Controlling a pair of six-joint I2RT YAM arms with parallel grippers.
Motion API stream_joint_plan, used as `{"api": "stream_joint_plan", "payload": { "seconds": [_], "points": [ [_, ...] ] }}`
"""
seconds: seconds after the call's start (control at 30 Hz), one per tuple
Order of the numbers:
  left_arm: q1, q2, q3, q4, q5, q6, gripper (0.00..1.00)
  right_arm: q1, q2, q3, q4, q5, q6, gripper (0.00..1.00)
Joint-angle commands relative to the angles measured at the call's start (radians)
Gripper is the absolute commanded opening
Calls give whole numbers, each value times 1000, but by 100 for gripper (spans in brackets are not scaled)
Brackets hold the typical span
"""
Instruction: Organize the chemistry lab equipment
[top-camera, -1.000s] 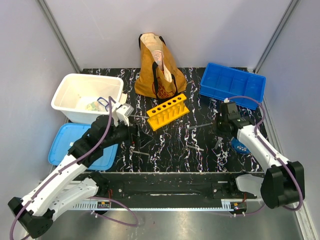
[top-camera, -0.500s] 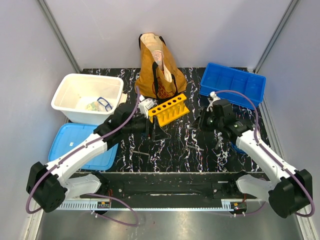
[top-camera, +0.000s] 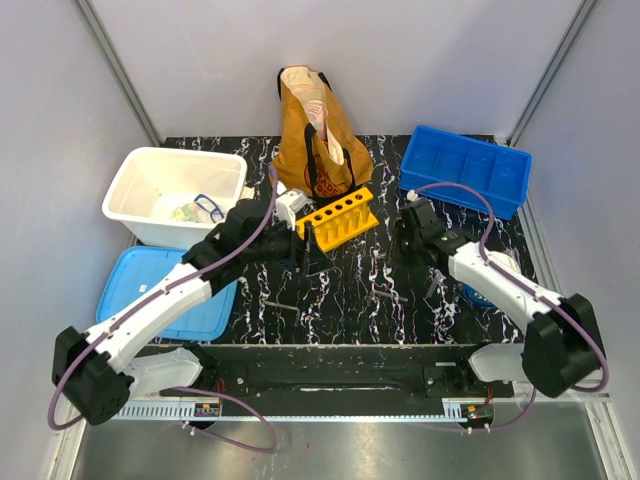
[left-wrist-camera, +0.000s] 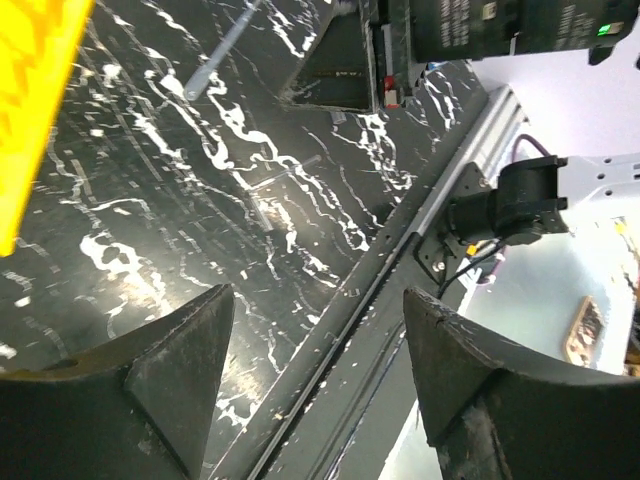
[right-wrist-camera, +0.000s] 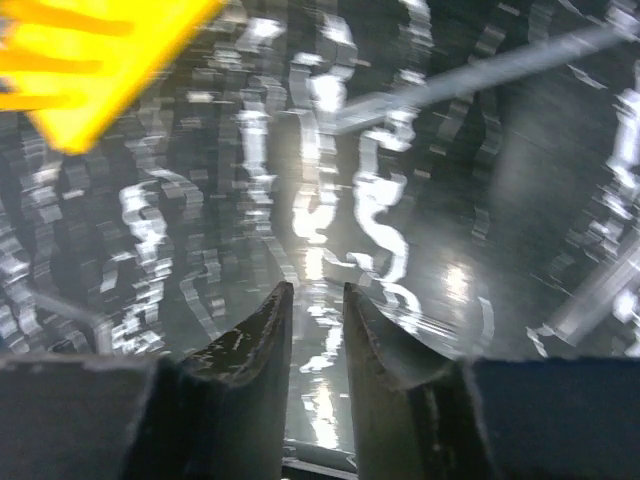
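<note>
My left gripper (left-wrist-camera: 315, 385) spread wide, empty; right gripper (right-wrist-camera: 318, 345) nearly pinched, empty. Risk: bumping yellow plastic six-hole rack (top-camera: 336, 222) at frame centre, scattering thin grey tube (right-wrist-camera: 500, 70).

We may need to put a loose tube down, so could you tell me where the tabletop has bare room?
Free: the marble strip between the white bin and the tote bag, and the near-edge band between the blue lid and the right arm's base. Crowded: around the yellow rack, flanked by the left gripper and right gripper, with thin tubes nearby.
</note>
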Motion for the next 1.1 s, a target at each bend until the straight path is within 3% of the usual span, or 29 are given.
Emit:
{"api": "stream_joint_plan", "payload": {
  "seconds": [0.0, 0.07, 0.17, 0.33, 0.93, 1.07],
  "points": [
    [-2, -124, 68, -131, -149, 115, 73, -7, 41, 34, -199, 332, 73, 36],
    [-2, -165, 48, -164, -189, 130, 73, -49, 20, 8, -219, 383, 118, 39],
    [-2, -222, 2, -184, -232, 138, 74, -184, 9, -35, -207, 331, 98, 40],
    [0, -273, -21, -202, -205, 136, 75, -290, 40, -70, -206, 316, 93, 41],
    [-3, -333, -41, -188, -182, 124, 75, -318, 261, -73, -127, 262, 99, 36],
    [0, -336, -45, -188, -183, 116, 75, -318, 267, -82, -110, 256, 95, 30]
  ]
}}
